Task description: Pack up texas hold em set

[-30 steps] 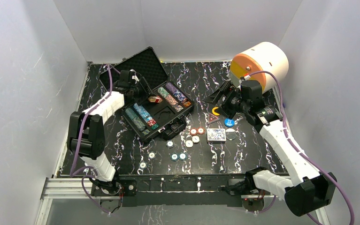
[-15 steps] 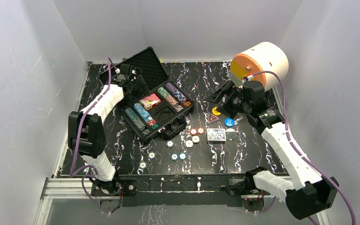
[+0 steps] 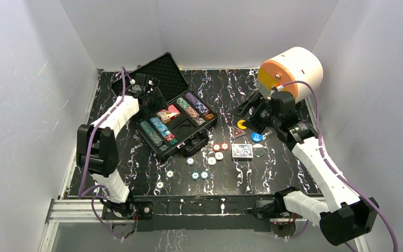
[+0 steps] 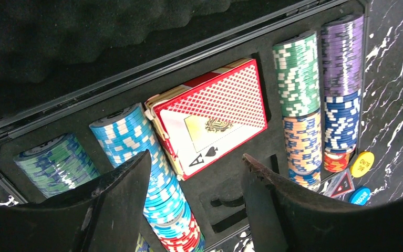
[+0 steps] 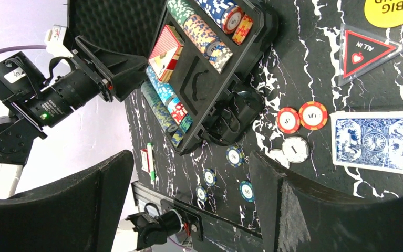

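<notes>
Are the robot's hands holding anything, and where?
Nothing. Left gripper and right gripper are open, empty; the red-backed card deck lies in the black foam-lined case.

My black marbled table (image 3: pixel 272 173) carries the open case (image 3: pixel 162 73) at far left. Loose chips (image 3: pixel 220 147) lie near its front. A blue card deck (image 3: pixel 241 151) is right of them. Yellow button (image 3: pixel 241 124), blue button (image 3: pixel 256 137) and triangle marker (image 3: pixel 238 133) sit behind the deck. White cylinder (image 3: pixel 291 71) is at far right.

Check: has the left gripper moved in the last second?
Yes. The left gripper has backed off slightly toward the open case lid, away from the red card deck lying in its slot.
</notes>
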### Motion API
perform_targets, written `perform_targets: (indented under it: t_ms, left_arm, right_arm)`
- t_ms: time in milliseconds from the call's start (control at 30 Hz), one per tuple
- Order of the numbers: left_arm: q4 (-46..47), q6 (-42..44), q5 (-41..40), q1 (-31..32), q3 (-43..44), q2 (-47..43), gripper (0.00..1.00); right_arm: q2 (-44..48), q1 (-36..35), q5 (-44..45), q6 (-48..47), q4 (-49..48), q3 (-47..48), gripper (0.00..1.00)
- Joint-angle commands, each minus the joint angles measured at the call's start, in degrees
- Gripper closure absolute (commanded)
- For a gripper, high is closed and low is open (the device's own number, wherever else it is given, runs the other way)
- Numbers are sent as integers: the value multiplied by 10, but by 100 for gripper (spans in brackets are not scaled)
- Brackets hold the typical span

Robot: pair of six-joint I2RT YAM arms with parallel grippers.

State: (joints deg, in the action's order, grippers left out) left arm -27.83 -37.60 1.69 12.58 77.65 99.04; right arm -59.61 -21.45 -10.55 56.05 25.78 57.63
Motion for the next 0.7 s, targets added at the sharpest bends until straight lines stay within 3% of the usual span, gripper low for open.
perform_targets:
  t_ms: [0,200,667]
  left_arm:
    - [-4,-6,9,1,-15,1,39]
    - [17,-7,30,0,-22,15,43]
    - [49,-8,55,0,-16,47,71]
  right_arm:
    - [-3,1,7,4,-6,0,12]
    - [-7,1,8,4,-3,2,12]
    - [-8,1,29,7,6,-4,12]
